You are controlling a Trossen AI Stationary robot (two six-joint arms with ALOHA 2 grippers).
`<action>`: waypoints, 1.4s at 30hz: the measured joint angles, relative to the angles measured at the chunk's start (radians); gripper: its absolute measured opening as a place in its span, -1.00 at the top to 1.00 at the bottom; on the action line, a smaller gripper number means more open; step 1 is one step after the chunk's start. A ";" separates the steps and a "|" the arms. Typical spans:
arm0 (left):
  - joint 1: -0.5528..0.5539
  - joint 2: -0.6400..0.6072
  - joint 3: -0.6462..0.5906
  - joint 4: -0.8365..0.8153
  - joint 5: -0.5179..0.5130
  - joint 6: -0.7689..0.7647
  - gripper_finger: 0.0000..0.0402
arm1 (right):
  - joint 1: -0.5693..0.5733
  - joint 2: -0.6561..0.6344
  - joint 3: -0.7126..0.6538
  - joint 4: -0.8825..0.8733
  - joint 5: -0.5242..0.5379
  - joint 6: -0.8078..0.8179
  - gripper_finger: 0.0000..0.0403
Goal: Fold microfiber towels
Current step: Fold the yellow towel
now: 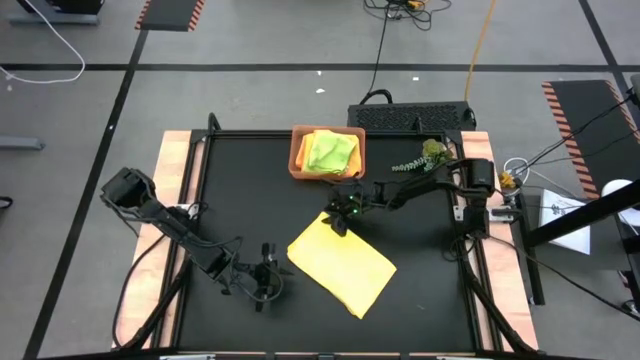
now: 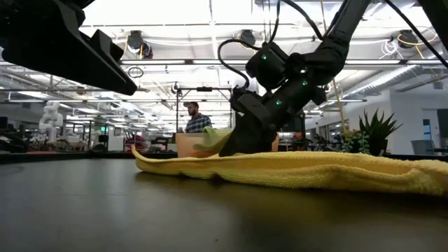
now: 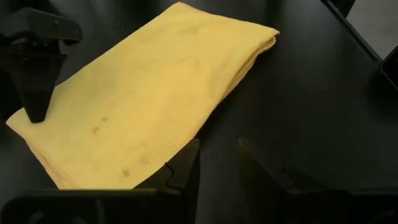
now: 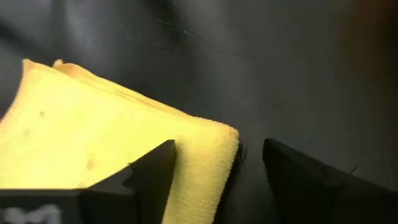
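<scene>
Spread wide over the far corner of the folded yellow towel [image 1: 342, 262] at frame centre, right gripper [image 1: 338, 218], apparently letting go after a fold, while left gripper [image 1: 262, 281] waits lower left, part-open and empty.

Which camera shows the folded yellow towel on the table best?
The left wrist view: the yellow towel takes up much of it, layered edges clear. The high view shows its whole outline, but small. The low view gives only a side-on strip. The right wrist view catches one corner.
</scene>
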 joint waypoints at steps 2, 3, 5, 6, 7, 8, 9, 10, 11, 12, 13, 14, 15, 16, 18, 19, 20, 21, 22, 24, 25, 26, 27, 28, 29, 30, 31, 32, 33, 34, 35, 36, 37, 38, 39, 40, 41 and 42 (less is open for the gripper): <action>0.000 0.000 0.000 0.000 0.000 0.000 0.46 | 0.000 0.001 0.000 -0.002 0.004 -0.015 -0.03; 0.000 0.000 0.000 0.000 0.000 0.000 0.46 | -0.001 0.001 0.000 0.000 0.006 -0.020 0.07; 0.003 0.000 0.000 0.000 0.000 0.000 0.46 | -0.002 0.001 -0.001 0.013 0.006 -0.035 0.28; 0.003 0.000 0.000 0.000 0.000 0.000 0.46 | -0.002 0.001 -0.002 0.019 0.004 -0.044 0.41; 0.004 0.000 0.000 -0.001 0.000 0.000 0.46 | -0.001 0.001 -0.003 0.027 -0.002 -0.056 0.53; 0.004 0.000 0.000 0.000 -0.001 0.002 0.46 | 0.001 0.000 -0.003 0.035 -0.006 -0.068 0.67; 0.004 0.000 0.000 0.006 -0.007 0.008 0.46 | 0.002 -0.006 -0.003 0.037 -0.013 -0.081 0.80; 0.004 0.000 0.000 0.019 -0.022 0.008 0.46 | 0.003 -0.012 -0.003 0.038 -0.027 -0.097 0.89; 0.001 0.000 0.000 0.035 -0.035 0.009 0.46 | 0.004 -0.018 -0.003 0.043 -0.032 -0.112 0.94; -0.001 0.000 0.000 0.047 -0.049 0.017 0.46 | 0.009 -0.028 -0.003 0.044 -0.029 -0.120 0.95; -0.004 0.000 0.000 0.051 -0.066 0.029 0.46 | 0.013 -0.037 -0.004 0.037 -0.025 -0.129 0.94; -0.005 0.000 0.000 0.049 -0.082 0.045 0.46 | 0.017 -0.048 -0.005 0.035 -0.023 -0.138 0.93; -0.005 0.000 0.000 0.046 -0.096 0.054 0.46 | 0.025 -0.060 -0.005 0.034 -0.021 -0.144 0.92; -0.002 0.000 0.000 0.037 -0.113 0.057 0.46 | 0.033 -0.073 -0.005 0.034 -0.018 -0.147 0.93; 0.016 0.000 0.000 0.015 -0.131 0.053 0.46 | 0.052 -0.105 -0.005 0.023 0.005 -0.167 0.96; 0.027 0.000 0.000 -0.003 -0.130 0.051 0.46 | 0.063 -0.120 -0.005 0.020 0.012 -0.187 0.98; 0.037 0.000 0.000 -0.019 -0.131 0.050 0.46 | 0.077 -0.135 -0.005 0.014 0.028 -0.213 0.99; 0.047 0.000 0.000 -0.031 -0.131 0.051 0.46 | 0.091 -0.149 -0.005 0.009 0.036 -0.238 0.98; 0.057 0.000 0.000 -0.041 -0.130 0.051 0.46 | 0.107 -0.163 -0.005 0.006 0.050 -0.262 0.98; 0.087 0.000 0.000 -0.072 -0.114 0.051 0.46 | 0.140 -0.191 -0.005 0.006 0.062 -0.301 0.99; 0.107 0.000 -0.003 -0.078 -0.099 0.043 0.46 | 0.156 -0.205 -0.005 0.001 0.076 -0.316 0.99; 0.129 0.000 -0.009 -0.080 -0.076 0.031 0.46 | 0.170 -0.216 -0.005 -0.006 0.088 -0.328 0.99; 0.153 0.000 -0.016 -0.079 -0.043 0.022 0.46 | 0.184 -0.227 -0.005 -0.014 0.105 -0.335 0.99; 0.173 0.000 -0.026 -0.076 -0.012 0.019 0.46 | 0.197 -0.237 -0.005 -0.033 0.128 -0.342 0.99; 0.192 0.000 -0.038 -0.066 0.017 0.019 0.45 | 0.209 -0.246 -0.006 -0.050 0.142 -0.350 0.99; 0.212 0.000 -0.050 -0.048 0.036 0.019 0.43 | 0.220 -0.252 -0.006 -0.056 0.162 -0.356 0.99; 0.231 0.000 -0.063 -0.021 0.059 0.021 0.41 | 0.230 -0.260 -0.006 -0.067 0.182 -0.359 0.99; 0.249 0.000 -0.078 0.012 0.079 0.027 0.37 | 0.239 -0.267 -0.006 -0.084 0.191 -0.361 0.99; 0.266 0.000 -0.093 0.048 0.106 0.034 0.33 | 0.246 -0.273 -0.006 -0.095 0.205 -0.362 0.99; 0.285 0.000 -0.107 0.084 0.136 0.045 0.28 | 0.253 -0.276 -0.006 -0.102 0.213 -0.362 0.99; 0.303 0.000 -0.121 0.116 0.163 0.054 0.23 | 0.257 -0.277 -0.006 -0.106 0.215 -0.362 0.99; 0.321 0.000 -0.132 0.143 0.188 0.056 0.18 | 0.261 -0.279 -0.006 -0.106 0.215 -0.362 1.00; 0.340 0.000 -0.141 0.160 0.210 0.056 0.12 | 0.265 -0.281 -0.006 -0.108 0.216 -0.362 1.00; 0.360 0.000 -0.149 0.164 0.223 0.054 0.06 | 0.265 -0.283 -0.006 -0.105 0.216 -0.362 1.00; 0.381 -0.001 -0.157 0.164 0.229 0.050 0.01 | 0.268 -0.284 -0.006 -0.101 0.216 -0.362 1.00; 0.400 -0.001 -0.165 0.164 0.240 0.045 -0.04 | 0.270 -0.284 -0.006 -0.101 0.217 -0.362 1.00; 0.417 -0.001 -0.172 0.164 0.249 0.041 -0.09 | 0.271 -0.284 -0.006 -0.103 0.217 -0.362 1.00; 0.433 -0.001 -0.179 0.168 0.277 0.032 -0.13 | 0.271 -0.284 -0.006 -0.103 0.217 -0.362 1.00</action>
